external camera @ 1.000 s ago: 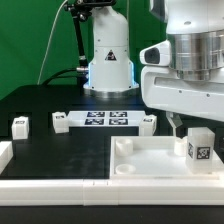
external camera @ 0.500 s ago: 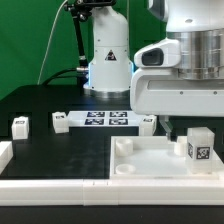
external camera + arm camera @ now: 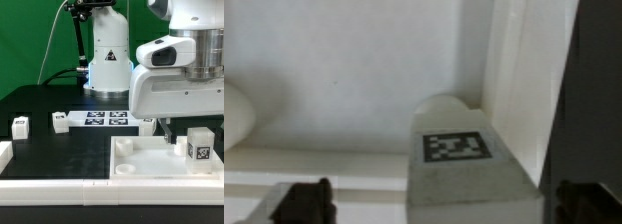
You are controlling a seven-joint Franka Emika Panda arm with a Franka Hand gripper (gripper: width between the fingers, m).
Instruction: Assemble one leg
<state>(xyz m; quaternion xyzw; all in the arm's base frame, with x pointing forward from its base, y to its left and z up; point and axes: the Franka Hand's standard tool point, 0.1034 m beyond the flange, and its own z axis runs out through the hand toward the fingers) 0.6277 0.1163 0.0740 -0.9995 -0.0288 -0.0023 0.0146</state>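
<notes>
— So where is the leg (image 3: pixel 197 146)?
— On the white tabletop (image 3: pixel 150 165), far right, standing straight up.
— And the gripper (image 3: pixel 427 205)?
— Its fingers (image 3: pixel 301 201) are apart, either side of the leg, not squeezing.

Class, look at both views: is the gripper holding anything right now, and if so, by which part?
Nothing is held. In the wrist view the gripper is open, its fingers apart on either side of the leg, not touching it.

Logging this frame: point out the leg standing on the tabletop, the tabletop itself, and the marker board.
leg (image 3: pixel 197 146), exterior view, on its tagged front face.
tabletop (image 3: pixel 150 166), exterior view, on its bare inner surface.
marker board (image 3: pixel 106 119), exterior view, on its middle, among the tags.
</notes>
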